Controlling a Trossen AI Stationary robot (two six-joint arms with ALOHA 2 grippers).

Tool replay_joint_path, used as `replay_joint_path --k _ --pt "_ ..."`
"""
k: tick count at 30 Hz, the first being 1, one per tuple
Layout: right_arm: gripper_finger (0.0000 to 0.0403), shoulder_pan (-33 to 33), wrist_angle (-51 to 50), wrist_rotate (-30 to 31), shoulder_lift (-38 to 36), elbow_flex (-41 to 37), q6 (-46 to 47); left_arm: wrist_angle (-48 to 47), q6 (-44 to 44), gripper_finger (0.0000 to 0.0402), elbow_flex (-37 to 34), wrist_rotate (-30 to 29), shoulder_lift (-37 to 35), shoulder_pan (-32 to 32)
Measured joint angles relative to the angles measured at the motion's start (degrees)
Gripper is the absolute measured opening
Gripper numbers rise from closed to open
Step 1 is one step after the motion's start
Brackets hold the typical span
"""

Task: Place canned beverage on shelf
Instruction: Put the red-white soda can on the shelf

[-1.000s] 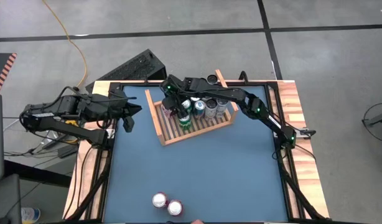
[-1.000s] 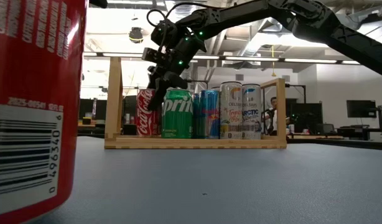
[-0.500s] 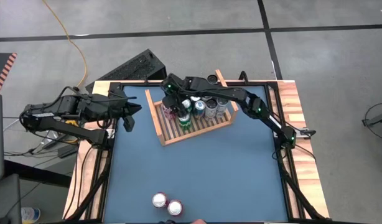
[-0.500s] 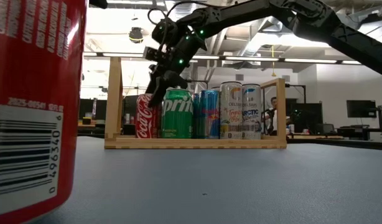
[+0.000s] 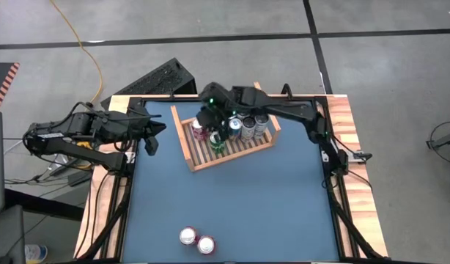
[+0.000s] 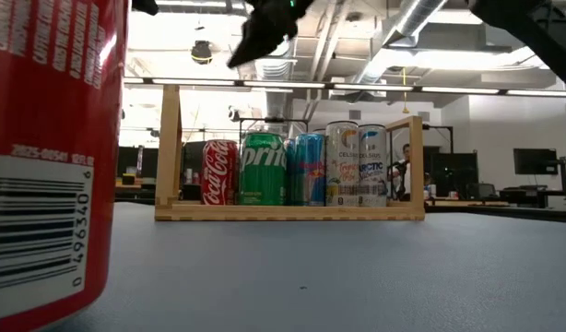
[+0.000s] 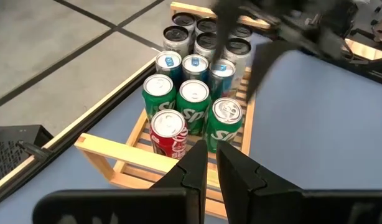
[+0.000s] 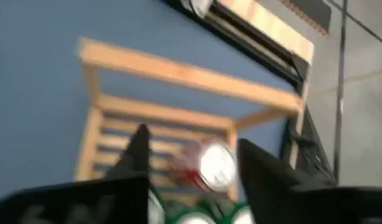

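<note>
Right gripper (image 5: 208,117) hangs above the shelf (image 5: 199,158) with its fingers (image 8: 136,152) spread and nothing between them; directly beneath it a red cola can (image 7: 169,132) stands upright in the shelf's open-end row, touching the green cans (image 7: 194,96) beside it. Left gripper (image 7: 211,158) waits well off to the side of the shelf, its fingers pressed together and empty. Judged risk: should the right gripper descend or swing sideways from here, a spread finger could clip the rim of the red cola can or its green neighbour, tipping one against the packed row or nudging the whole shelf along the worktop (image 5: 232,198). Two further cans (image 5: 196,240) stand together well away from both grippers at the worktop's near edge; fetching them means a long reach across open surface. Limits of observation: the low view cuts off all but the right gripper's tip, and a large red can close to that camera blocks one side; the rear cans' labels cannot be read.
</note>
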Motion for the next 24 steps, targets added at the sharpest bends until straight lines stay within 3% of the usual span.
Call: replay_joint_path --k 5,14,24 --pt "0.0019 4.6 0.2 3.0 2.3 -0.1 0.8 0.0 0.0 0.0023 0.0 0.0 0.0 0.0" --pt "0.0002 6.4 -1.9 9.1 7.7 -0.1 -1.7 0.1 -1.2 0.0023 0.0 2.3 0.0 0.0" --pt "0.0 5.8 -7.9 14.4 7.7 -1.6 -4.6 0.1 -2.3 0.0023 0.0 3.9 0.0 0.0"
